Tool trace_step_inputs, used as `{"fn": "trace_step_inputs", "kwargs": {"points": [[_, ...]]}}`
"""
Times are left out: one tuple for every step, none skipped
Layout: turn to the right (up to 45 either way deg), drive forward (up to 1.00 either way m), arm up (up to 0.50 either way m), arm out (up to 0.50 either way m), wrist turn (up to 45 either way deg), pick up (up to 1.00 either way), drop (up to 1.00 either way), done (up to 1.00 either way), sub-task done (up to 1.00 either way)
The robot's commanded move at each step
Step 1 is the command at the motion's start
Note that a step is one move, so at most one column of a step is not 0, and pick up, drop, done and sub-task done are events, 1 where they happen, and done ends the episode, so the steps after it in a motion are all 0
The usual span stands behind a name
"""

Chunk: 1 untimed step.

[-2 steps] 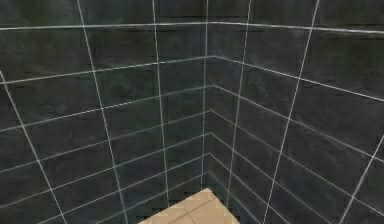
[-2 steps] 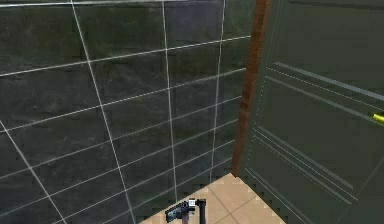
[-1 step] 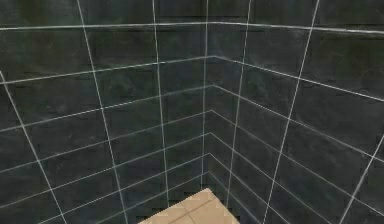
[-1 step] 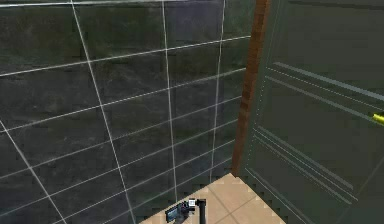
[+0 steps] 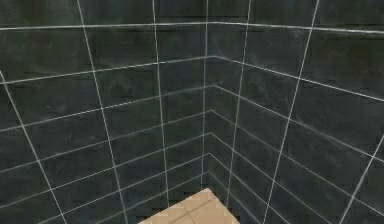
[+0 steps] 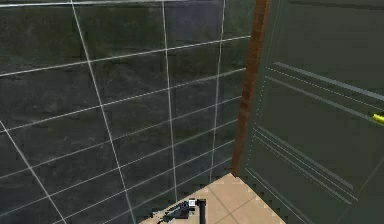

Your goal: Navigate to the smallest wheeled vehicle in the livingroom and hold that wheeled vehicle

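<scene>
Stretch's gripper (image 6: pixel 178 211) sits low at the arm side view's bottom edge, just left of the dark arm (image 6: pixel 200 209), over the seam where the tan floor (image 6: pixel 235 195) meets the dark tiled wall (image 6: pixel 120 100). Its far end is too small to make out, so whether the fingers stand apart or together, and whether it holds anything, cannot be told. To the right of the wall a brown door frame (image 6: pixel 258 70) borders a dark green panelled door (image 6: pixel 320 110), with what may be a yellow handle (image 6: pixel 378 118) at the picture's right edge. The forward view faces a corner (image 5: pixel 209 120) of the same tiling above a small patch of floor.
</scene>
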Motion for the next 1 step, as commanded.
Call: {"fn": "trace_step_inputs", "kwargs": {"points": [[0.0,0.0,0.0,0.0,42.0,0.0,0.0,0.0,0.0]]}}
